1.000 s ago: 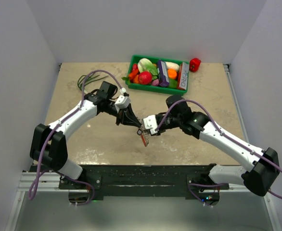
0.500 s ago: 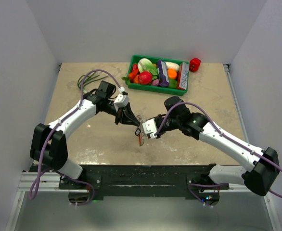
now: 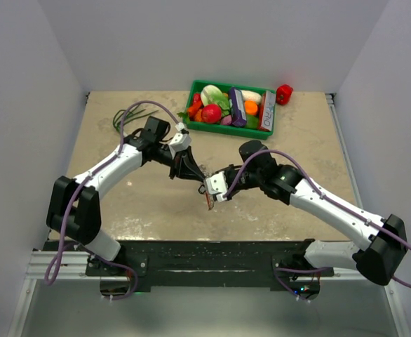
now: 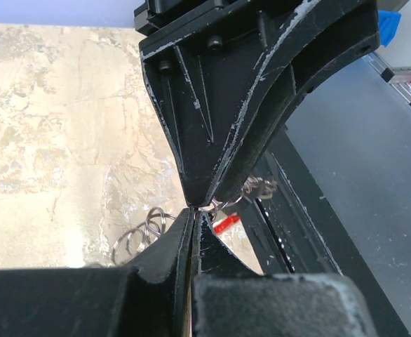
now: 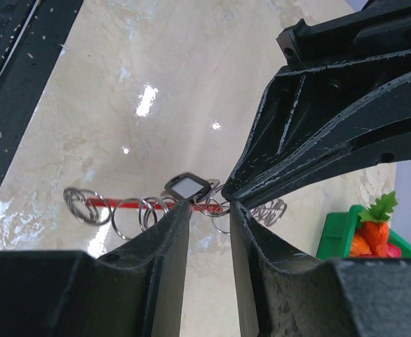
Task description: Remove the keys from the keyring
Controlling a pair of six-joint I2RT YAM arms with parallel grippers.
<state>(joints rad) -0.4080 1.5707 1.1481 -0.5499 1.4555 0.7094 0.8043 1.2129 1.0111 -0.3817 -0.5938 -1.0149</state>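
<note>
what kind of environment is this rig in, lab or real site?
Most likely a lab test cell. Plain white walls box in a small stone-look table. The left arm and right arm are bolted to a black base plate. A green crate holds toy-looking produce.

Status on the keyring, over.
Left gripper shut on keyring, right gripper part open around it, tip to tip. Keys not yet off. Green crate far behind, nothing blocking.

no legible text, print on box [image 3: 266,112] in green bin [image 3: 223,129] too small
</note>
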